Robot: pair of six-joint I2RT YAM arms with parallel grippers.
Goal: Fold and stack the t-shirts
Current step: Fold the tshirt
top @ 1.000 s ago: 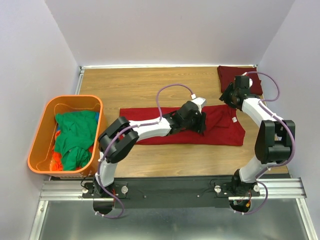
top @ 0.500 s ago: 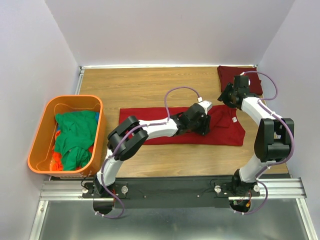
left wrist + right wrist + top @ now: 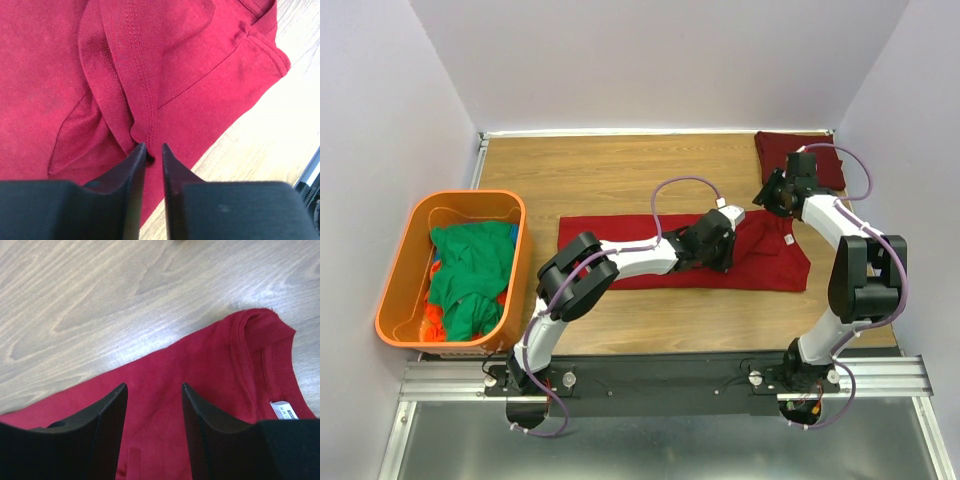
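A bright red t-shirt lies spread across the middle of the table. My left gripper is low over its right half. In the left wrist view the left gripper has its jaws drawn close on a stitched fold of the red t-shirt. My right gripper hovers at the shirt's far right edge, near the collar. In the right wrist view the right gripper stands open above the red t-shirt with nothing between its fingers. A dark maroon t-shirt lies folded at the back right corner.
An orange tub at the left holds green t-shirts in a heap. A white label shows inside the red collar. Bare wood lies behind and in front of the red shirt. Walls close in on both sides.
The left gripper slid a little right along the red shirt and its jaws closed from wide to nearly together on the sleeve fold. The right gripper shifted only slightly.
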